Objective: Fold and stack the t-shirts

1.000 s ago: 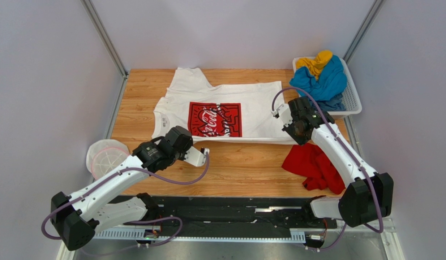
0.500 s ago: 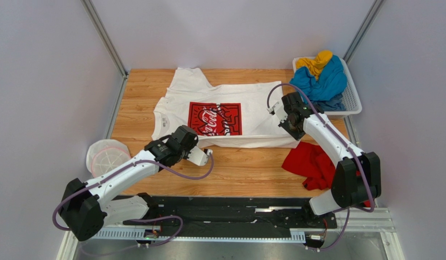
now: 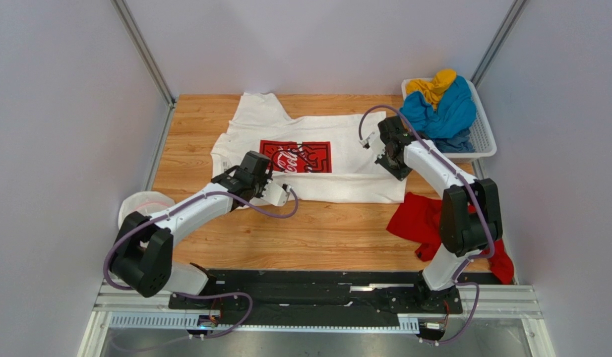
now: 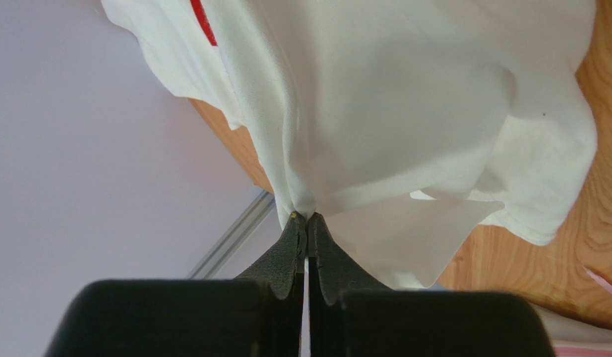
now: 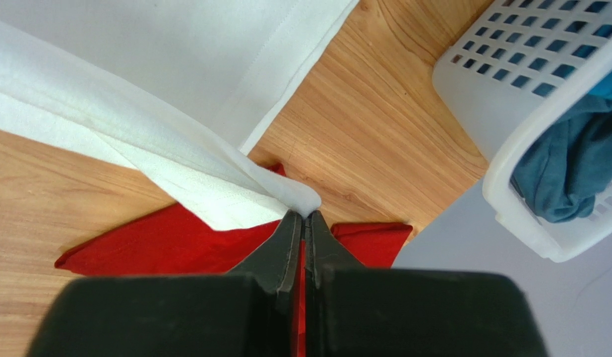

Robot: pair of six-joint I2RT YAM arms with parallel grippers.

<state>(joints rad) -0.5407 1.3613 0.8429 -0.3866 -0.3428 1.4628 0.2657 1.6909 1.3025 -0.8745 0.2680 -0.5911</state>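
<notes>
Top external view: a white shirt (image 3: pixel 339 160) is spread across the middle of the wooden table (image 3: pixel 324 234), its near edge doubled over onto part of the red chest print. A red shirt (image 3: pixel 424 223) lies crumpled at the near right, touching the white one's corner. Blue (image 3: pixel 444 113) and yellow (image 3: pixel 433 83) shirts are heaped in the basket (image 3: pixel 484 145) at the far right.

Left wrist view: the left gripper (image 4: pixel 307 217) is pinched tight on a bunch of white cloth.

Right wrist view: the right gripper (image 5: pixel 307 214) is clamped on the white shirt's folded hem, above the red shirt.
</notes>
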